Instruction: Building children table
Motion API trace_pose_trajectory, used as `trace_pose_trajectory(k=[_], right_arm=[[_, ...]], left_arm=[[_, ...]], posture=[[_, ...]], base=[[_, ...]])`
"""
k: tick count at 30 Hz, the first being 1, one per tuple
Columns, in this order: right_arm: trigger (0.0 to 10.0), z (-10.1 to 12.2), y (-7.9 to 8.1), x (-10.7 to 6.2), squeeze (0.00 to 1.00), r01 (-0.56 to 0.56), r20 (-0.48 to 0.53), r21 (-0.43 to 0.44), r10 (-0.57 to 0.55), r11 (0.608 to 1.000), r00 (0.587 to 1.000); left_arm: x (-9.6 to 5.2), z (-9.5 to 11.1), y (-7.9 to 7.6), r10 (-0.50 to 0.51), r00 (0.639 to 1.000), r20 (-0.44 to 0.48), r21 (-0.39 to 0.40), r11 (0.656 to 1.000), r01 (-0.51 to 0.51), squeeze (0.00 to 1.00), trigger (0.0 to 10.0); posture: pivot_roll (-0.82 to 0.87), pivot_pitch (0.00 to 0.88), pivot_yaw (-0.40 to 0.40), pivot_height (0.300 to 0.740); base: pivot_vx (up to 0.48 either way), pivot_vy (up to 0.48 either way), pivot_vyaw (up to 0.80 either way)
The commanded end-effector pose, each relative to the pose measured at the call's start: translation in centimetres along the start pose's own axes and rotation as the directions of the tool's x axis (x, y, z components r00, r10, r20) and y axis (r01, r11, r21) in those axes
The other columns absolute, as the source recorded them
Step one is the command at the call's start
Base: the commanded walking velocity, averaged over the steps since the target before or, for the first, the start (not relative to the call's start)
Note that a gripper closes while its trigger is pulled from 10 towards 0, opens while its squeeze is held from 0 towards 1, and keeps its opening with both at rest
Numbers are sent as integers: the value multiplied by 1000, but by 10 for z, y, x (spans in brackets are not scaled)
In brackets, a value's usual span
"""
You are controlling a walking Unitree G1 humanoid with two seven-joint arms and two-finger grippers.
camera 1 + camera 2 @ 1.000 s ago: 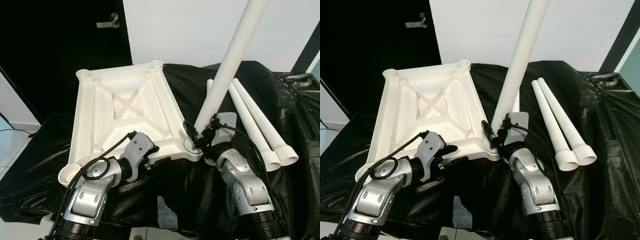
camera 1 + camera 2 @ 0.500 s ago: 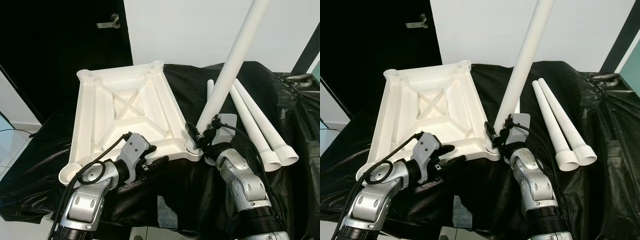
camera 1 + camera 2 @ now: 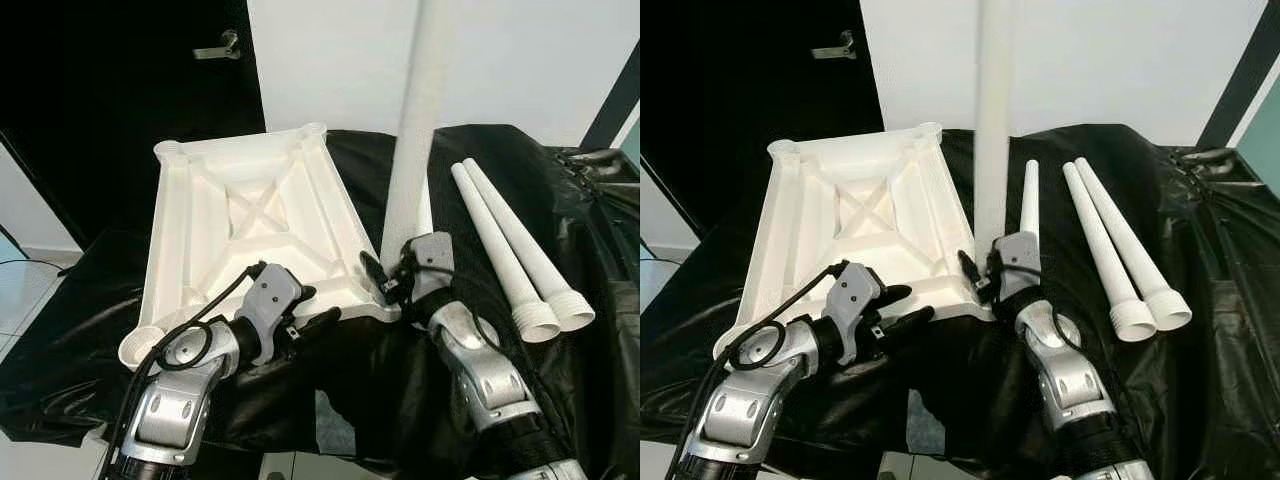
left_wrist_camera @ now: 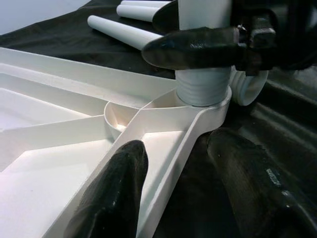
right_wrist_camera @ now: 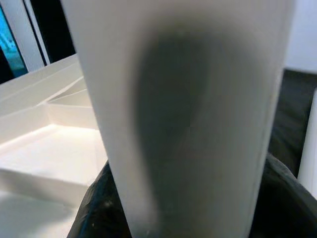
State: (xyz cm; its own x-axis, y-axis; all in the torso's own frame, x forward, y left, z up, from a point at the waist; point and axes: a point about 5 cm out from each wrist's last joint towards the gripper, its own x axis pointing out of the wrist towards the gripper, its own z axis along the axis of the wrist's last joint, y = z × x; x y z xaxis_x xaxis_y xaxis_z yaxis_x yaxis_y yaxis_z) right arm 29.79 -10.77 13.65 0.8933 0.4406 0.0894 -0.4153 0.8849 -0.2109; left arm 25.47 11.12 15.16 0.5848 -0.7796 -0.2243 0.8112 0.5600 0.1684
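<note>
No brand, label or writing can be read on any part. The white tabletop [image 3: 245,235] lies underside up on the black-draped surface [image 3: 620,280]. Half a second ago the white leg [image 3: 415,120] leaned toward the right; now it stands upright in the tabletop's near right corner socket [image 4: 203,101]. The right end effector [image 3: 385,280] is clenched around the leg's base just above that socket, its fingers [image 4: 193,47] wrapped across the tube. The left end effector [image 3: 305,315] sits at the tabletop's near edge, left of the socket, fingers spread and straddling the rim: one finger [image 4: 111,193] lies inside the tray, the other outside on the cloth. A third leg [image 3: 1028,195], hidden before, now shows flat just right of the upright one. Two more spare legs [image 3: 515,250] lie side by side farther right, threaded ends nearest.
</note>
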Motion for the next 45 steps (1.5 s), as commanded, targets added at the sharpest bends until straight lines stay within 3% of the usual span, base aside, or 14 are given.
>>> trace_pose_trajectory(k=[1,11,18,22,26,32,38,45], right_arm=[[10000,-20,6,-6,0,-38,-81,-12,37,999,996],[10000,-26,14,-14,0,-164,-7,-53,163,985,987],[10000,-29,16,-14,0,-189,-18,-51,188,981,982],[10000,-33,17,-11,0,-175,-46,34,176,984,983],[10000,-36,12,-5,0,-117,-84,172,133,978,988],[10000,-39,9,-3,0,-89,-102,219,113,972,988],[10000,-41,7,-4,0,-87,-112,209,113,974,987],[10000,-47,5,-8,0,27,-122,369,19,929,992]], left_arm=[[-4,4,9,146,989,13,25,989,-147,0,10000],[-5,6,12,144,989,18,39,989,-144,0,10000],[-5,7,13,144,989,18,44,988,-145,0,10000],[-5,7,15,146,989,19,51,988,-146,0,10000],[-5,8,16,147,989,22,58,987,-148,0,10000],[-4,8,17,152,988,25,66,986,-153,0,10000],[-4,8,17,156,987,27,67,985,-158,0,10000],[-3,8,16,156,987,31,67,985,-158,0,10000]], posture=[[115,0,11,740],[115,0,24,740],[119,0,27,740],[122,0,26,740],[124,0,20,740],[125,0,18,740],[125,0,14,740],[127,0,8,740]], base=[[0,0,0],[0,0,0],[0,0,0],[0,0,0],[0,0,0],[0,0,0],[0,0,0],[0,0,0]])
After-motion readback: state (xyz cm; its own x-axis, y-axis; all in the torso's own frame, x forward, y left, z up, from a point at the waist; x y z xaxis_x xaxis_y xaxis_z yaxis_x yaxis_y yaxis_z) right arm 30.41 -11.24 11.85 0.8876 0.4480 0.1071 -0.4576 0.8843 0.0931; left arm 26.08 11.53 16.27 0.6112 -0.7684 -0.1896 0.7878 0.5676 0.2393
